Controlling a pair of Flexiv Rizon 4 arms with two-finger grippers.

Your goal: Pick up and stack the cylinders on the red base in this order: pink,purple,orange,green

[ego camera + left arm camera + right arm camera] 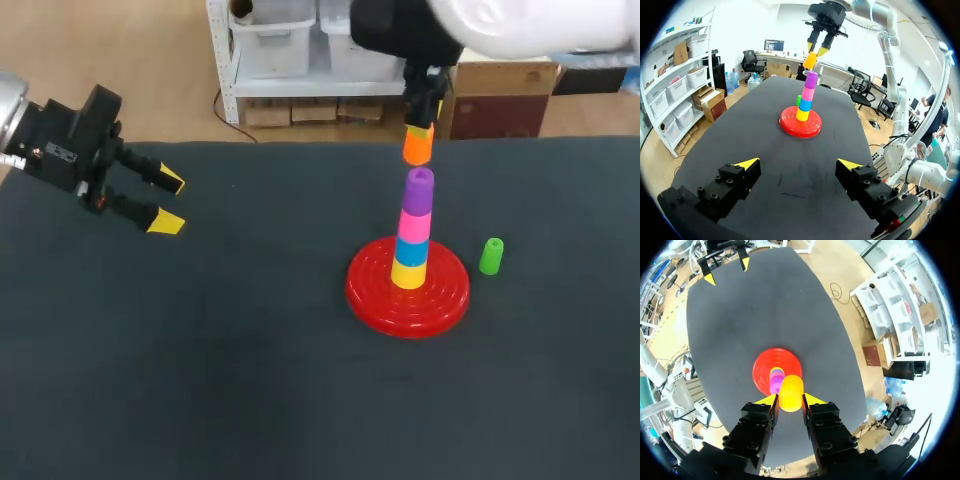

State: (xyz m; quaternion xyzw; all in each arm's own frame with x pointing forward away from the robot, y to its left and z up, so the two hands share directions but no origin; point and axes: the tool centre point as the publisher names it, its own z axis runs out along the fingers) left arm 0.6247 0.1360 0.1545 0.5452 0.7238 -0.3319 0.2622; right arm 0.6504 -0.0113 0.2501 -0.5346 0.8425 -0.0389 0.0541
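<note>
On the dark bench (pixel 200 380), the right arm (pixel 520 25) is hanging over the stack, while the left arm (pixel 60 135) is sitting well apart at the left side, its jaws standing wide with nothing between them. The red base (pixel 450 295) is carrying a column: a yellow cylinder (pixel 408 272), a blue cylinder (pixel 411 250), then the pink cylinder (pixel 414 222) and the purple cylinder (pixel 419 190) on top. So pink and purple are looking done. The right jaws are gripping the orange cylinder (pixel 417 146) from two sides, just above the purple one and not yet seated, as far as I can judge. The green cylinder (pixel 491 256) is standing on the bench just beside the base, waiting for last place.

The right wrist view is looking straight down, showing orange roughly lined up over the column, but not showing green. The head view is showing green in full.
</note>
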